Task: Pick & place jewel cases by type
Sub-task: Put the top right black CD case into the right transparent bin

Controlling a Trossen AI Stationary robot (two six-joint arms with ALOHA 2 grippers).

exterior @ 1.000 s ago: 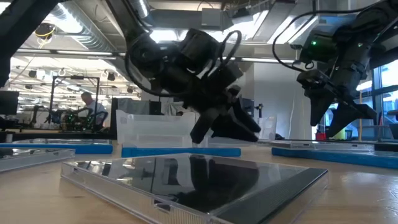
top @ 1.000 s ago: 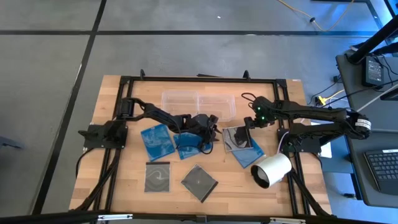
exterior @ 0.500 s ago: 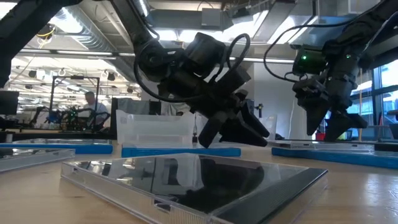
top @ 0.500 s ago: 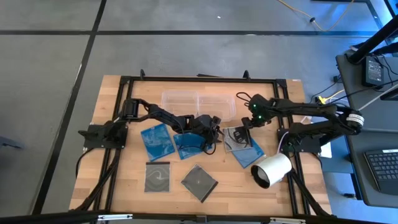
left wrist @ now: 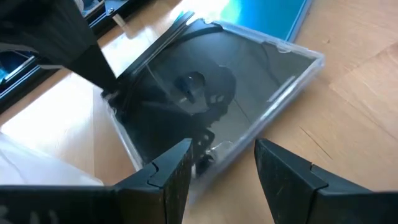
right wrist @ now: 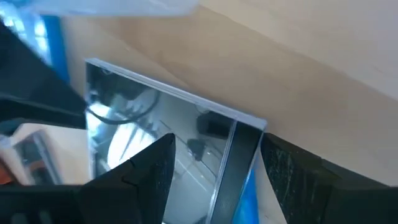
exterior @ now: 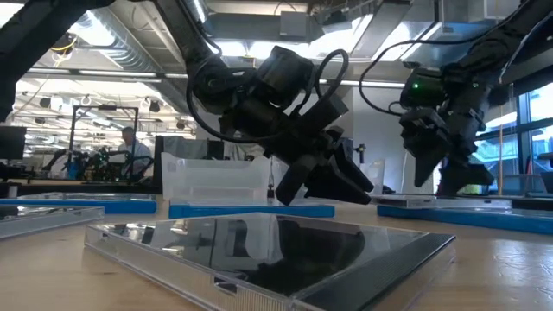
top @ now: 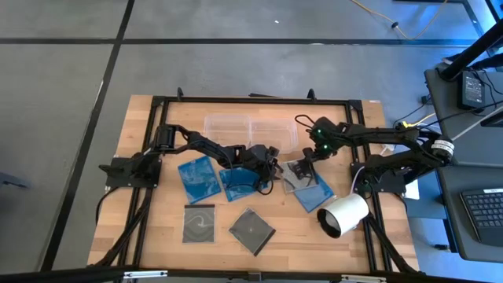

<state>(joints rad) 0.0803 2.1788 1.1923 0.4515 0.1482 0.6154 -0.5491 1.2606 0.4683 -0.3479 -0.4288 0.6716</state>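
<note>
Grey jewel case (top: 297,174) lies flat beside the clear tubs (top: 250,130); my right gripper (top: 306,163) has swung in over it, jaws apart, empty, ready to grasp.

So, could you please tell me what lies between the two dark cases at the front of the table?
Only bare wooden table lies between the left dark case and the tilted right one, as the high view shows.
</note>
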